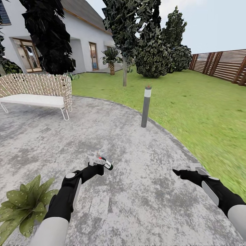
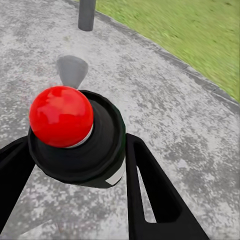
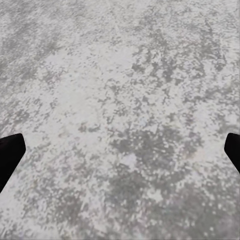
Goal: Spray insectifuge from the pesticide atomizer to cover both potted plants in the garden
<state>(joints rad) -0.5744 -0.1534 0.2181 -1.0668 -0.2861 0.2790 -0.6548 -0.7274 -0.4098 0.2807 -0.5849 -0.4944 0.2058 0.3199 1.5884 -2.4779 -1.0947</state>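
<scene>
Now the left gripper (image 1: 99, 163) has the pesticide atomizer (image 1: 105, 163) clamped between its black fingers (image 2: 150, 195), held out over the mottled-grey patio (image 1: 143, 191). From the left wrist camera the bottle (image 2: 95, 150) sits squarely between the two fingers, one pressed to each side, its glossy red knob (image 2: 61, 116) pointing back at the lens and a sliver of white label (image 2: 117, 177) peeking out by the finger; no writing on that label can be read. In the head view the bottle lies tilted, dark body with a pale band, red dot beside the fingertips.

Over on the other side, the right gripper (image 1: 177, 172) hangs above bare paving with its fingers (image 3: 9, 155) spread wide apart, nothing between them, just grey stone under the right wrist camera.

Beyond the left fingers stands a grey bollard lamp (image 1: 146, 106) at the patio's edge, its base also visible from the left wrist camera (image 2: 86, 14). Behind the left arm, down at the near corner, a potted plant (image 1: 24, 205) shows its pointed green leaves; the pot itself cannot be made out. Farther off, a wicker bench (image 1: 37, 91) with a white seat, the green lawn (image 1: 205, 112), a brown slatted fence (image 1: 225, 65) and a white house (image 1: 82, 34).
</scene>
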